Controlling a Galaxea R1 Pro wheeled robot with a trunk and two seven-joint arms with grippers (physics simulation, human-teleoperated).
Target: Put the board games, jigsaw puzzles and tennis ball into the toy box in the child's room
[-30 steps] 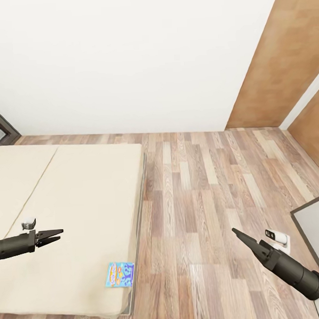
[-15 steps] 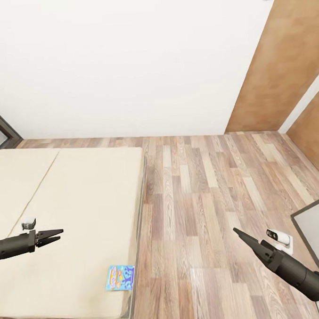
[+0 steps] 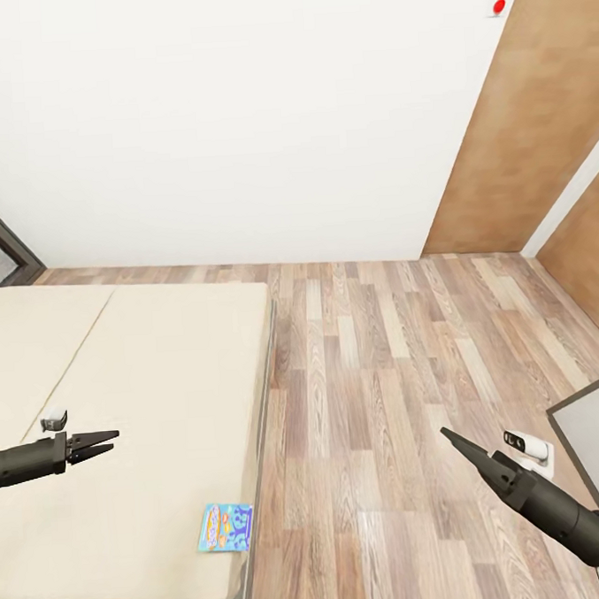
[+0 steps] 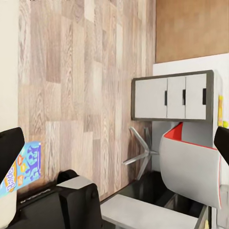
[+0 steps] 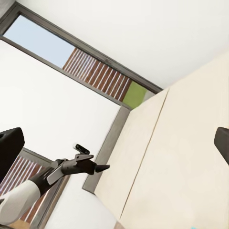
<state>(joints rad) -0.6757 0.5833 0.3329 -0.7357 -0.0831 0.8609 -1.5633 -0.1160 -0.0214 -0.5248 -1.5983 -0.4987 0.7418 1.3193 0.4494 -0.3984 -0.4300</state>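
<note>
The left gripper (image 3: 103, 444) hovers over the beige bed (image 3: 155, 406), its two fingers released with a slight gap and nothing between them. Below and to its right, a blue board game (image 3: 226, 527) lies flat at the bed's near corner, well apart from both grippers; it also shows beside the wood floor (image 4: 86, 86) in the left wrist view. The right gripper (image 3: 457, 445) hangs over the floor, its fingers wide apart. A corner of the grey bench (image 3: 592, 441) lies just right of it.
</note>
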